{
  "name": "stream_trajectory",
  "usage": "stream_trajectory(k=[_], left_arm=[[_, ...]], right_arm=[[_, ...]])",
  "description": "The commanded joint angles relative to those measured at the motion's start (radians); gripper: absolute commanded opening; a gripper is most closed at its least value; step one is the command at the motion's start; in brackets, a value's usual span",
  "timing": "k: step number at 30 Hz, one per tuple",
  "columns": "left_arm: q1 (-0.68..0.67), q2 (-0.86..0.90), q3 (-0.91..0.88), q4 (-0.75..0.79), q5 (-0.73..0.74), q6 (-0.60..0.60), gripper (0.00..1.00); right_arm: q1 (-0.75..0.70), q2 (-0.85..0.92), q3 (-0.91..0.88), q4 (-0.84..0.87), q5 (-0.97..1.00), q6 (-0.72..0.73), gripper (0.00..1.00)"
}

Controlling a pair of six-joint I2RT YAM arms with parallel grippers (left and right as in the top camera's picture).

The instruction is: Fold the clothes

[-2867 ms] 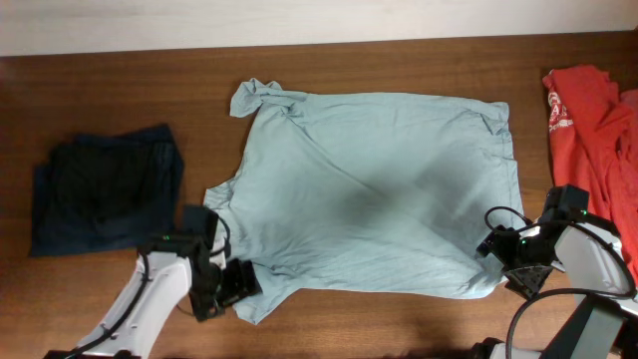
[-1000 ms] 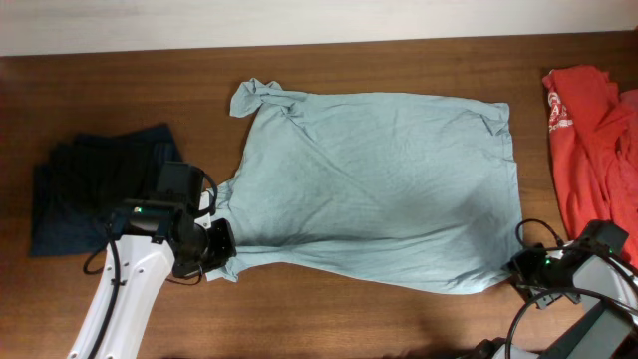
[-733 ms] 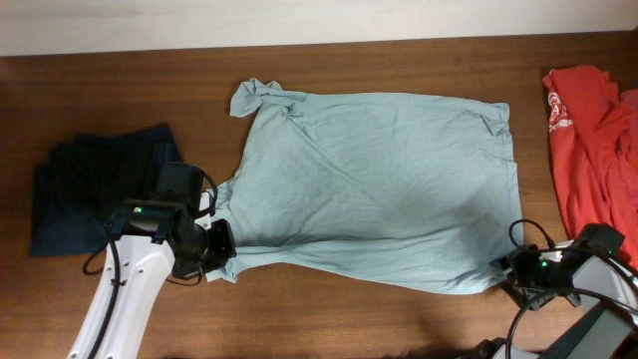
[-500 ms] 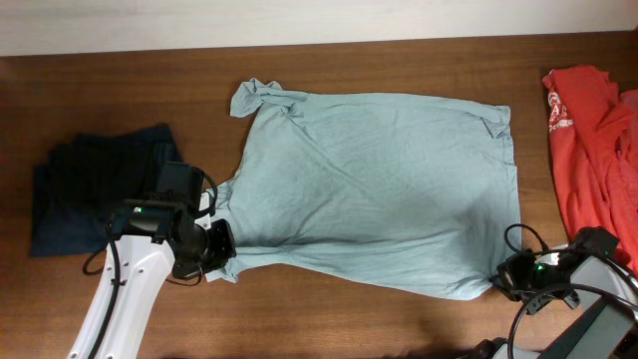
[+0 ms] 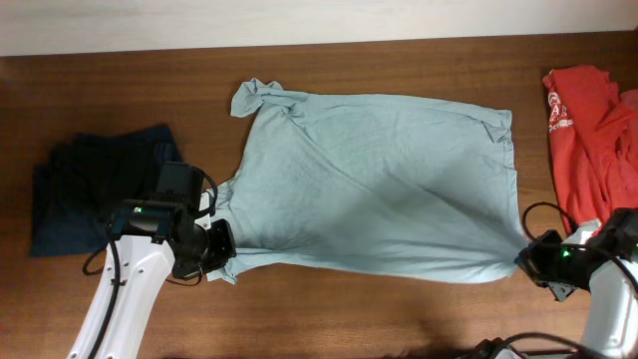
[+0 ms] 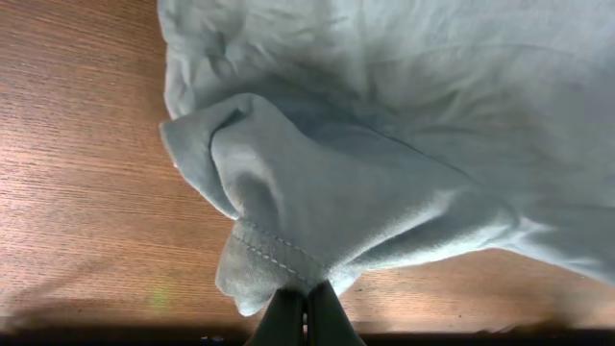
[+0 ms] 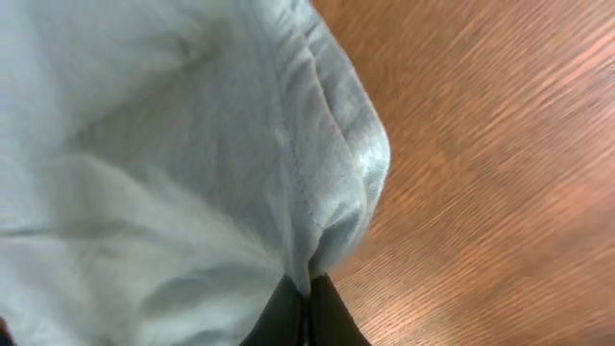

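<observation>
Grey-blue T-shirt [image 5: 379, 184] lies spread on the bench [image 5: 399, 319], pulled taut between the left end effector [image 6: 306, 312] and the right end effector [image 7: 307, 309]. The left is closed to a sliver on a stitched edge, apparently a sleeve, bunched just ahead of its tips. The right is clamped equally tight on the hem corner. A navy garment [image 5: 100, 189] lies outboard of the left end effector, and a red shirt [image 5: 588, 150] lies just beyond the right.

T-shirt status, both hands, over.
Left hand shut on T-shirt, near-left corner. Right hand shut on near-right corner. T-shirt spread, unfolded. Red shirt, navy garment lie apart.
</observation>
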Motion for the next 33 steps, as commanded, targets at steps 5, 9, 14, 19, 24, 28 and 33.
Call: stream_trajectory(k=[5, 9, 14, 19, 24, 28, 33], left_arm=[[0.000, -0.008, 0.010, 0.001, -0.015, 0.019, 0.01], [0.000, -0.008, 0.010, 0.000, -0.015, 0.019, 0.01], [0.000, -0.008, 0.010, -0.002, -0.015, 0.019, 0.01], [0.000, -0.008, 0.010, -0.002, -0.015, 0.019, 0.00], [0.000, -0.008, 0.010, -0.002, -0.015, 0.019, 0.00], [0.000, -0.008, 0.010, -0.002, -0.015, 0.019, 0.00], [0.000, -0.008, 0.010, -0.002, -0.015, 0.019, 0.01]], right_arm=[[0.005, -0.012, 0.015, 0.019, 0.166, 0.076, 0.08], [0.005, -0.012, 0.015, 0.031, 0.180, 0.097, 0.08], [0.005, -0.011, 0.014, 0.026, 0.195, 0.109, 0.54], [0.005, -0.009, -0.009, 0.023, 0.195, 0.124, 0.62], [0.005, 0.021, -0.097, 0.062, 0.192, 0.123, 0.59], [0.005, 0.057, -0.157, 0.108, 0.192, 0.123, 0.56], [0.005, 0.122, -0.195, 0.115, 0.192, 0.123, 0.56]])
